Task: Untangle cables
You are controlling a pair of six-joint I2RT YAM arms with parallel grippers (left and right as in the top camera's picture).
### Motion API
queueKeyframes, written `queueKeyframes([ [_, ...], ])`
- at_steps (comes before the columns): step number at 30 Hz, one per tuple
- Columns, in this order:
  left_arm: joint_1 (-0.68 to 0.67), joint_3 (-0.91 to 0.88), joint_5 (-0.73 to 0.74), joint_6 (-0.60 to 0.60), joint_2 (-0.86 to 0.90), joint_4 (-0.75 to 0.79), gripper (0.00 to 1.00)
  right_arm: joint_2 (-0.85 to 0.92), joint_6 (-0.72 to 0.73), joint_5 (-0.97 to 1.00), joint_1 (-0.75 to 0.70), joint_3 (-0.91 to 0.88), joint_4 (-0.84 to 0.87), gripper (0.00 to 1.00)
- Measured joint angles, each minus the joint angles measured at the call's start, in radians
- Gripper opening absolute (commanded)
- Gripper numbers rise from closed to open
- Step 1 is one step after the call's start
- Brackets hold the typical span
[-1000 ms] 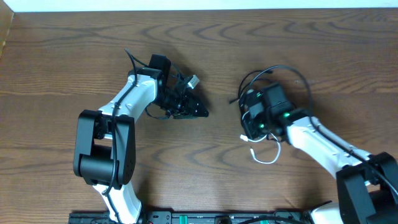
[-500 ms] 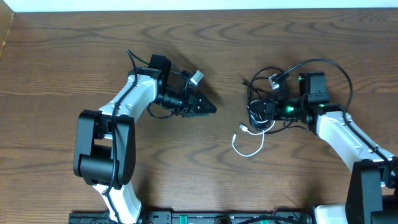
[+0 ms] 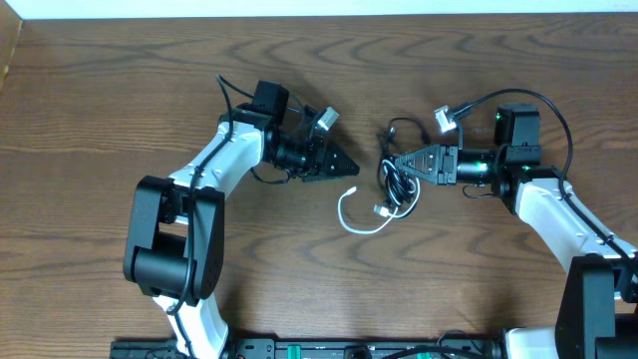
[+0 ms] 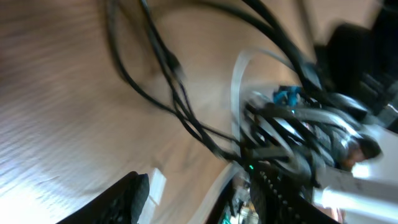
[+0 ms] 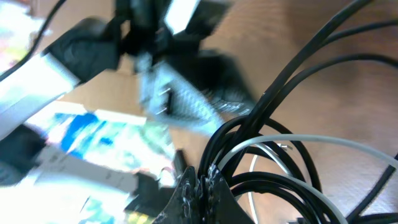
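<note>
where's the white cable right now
In the overhead view the white cable hangs curled in the air below the gap between left gripper and right gripper, plug end by the black cable.

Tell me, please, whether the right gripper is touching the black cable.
Touching. The right wrist view shows the black cable strands running straight into the closed tips of the right gripper, pinched there with no gap.

Here's a robotics lab bench: a bare wood-grain surface (image 3: 90, 120), the white-and-black left arm (image 3: 214, 165) and right arm (image 3: 563, 214) mounted near, and a black equipment rail (image 3: 299, 349) along the near edge.
</note>
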Motion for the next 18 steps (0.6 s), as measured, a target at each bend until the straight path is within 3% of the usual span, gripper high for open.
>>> queueKeyframes([
  [8,0.000,0.000,-0.308,-0.167,0.000,-0.025,0.58,0.000,-0.074,0.008,-0.005,0.002,-0.126,0.01],
  [18,0.000,0.000,-0.504,-0.202,0.000,-0.070,0.58,0.000,-0.189,0.412,-0.032,0.005,-0.396,0.01],
])
